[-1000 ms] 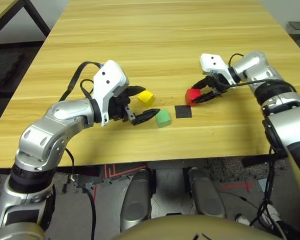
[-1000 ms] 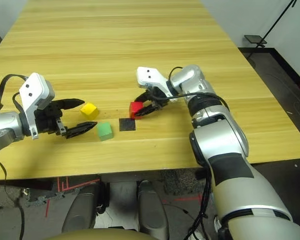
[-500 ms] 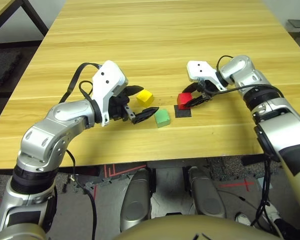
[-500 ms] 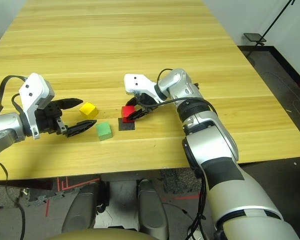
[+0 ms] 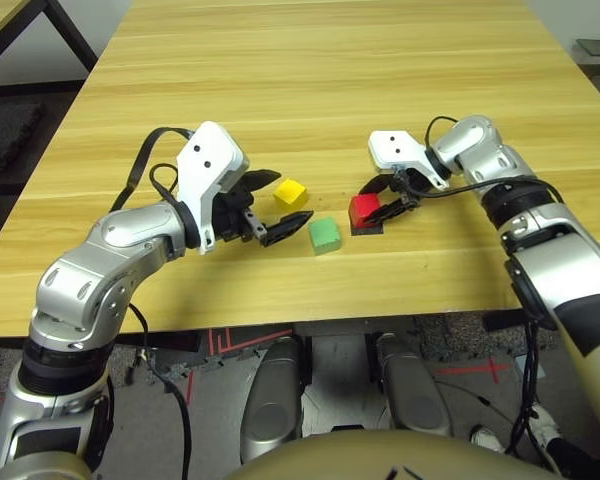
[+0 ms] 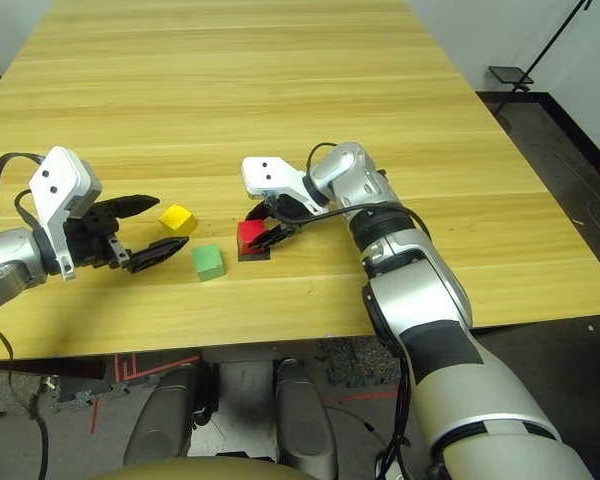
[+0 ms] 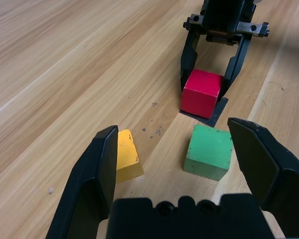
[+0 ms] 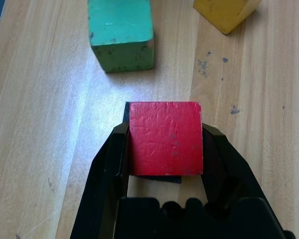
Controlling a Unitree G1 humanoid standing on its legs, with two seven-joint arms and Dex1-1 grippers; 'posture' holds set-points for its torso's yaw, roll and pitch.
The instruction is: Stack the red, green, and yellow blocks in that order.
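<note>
Left eye view: the red block (image 5: 364,210) sits pinched between the fingers of the right gripper (image 5: 388,197), right over the black patch (image 5: 368,229)! Right eye view: the left gripper (image 6: 158,232) is spread wide, yellow block (image 6: 178,220) and green block (image 6: 208,262) near its tips. Left wrist view: green and yellow lie between those open fingers, on the table (image 7: 50,99). Right wrist view: red's squeezed from both sides, green and yellow beyond it.
</note>
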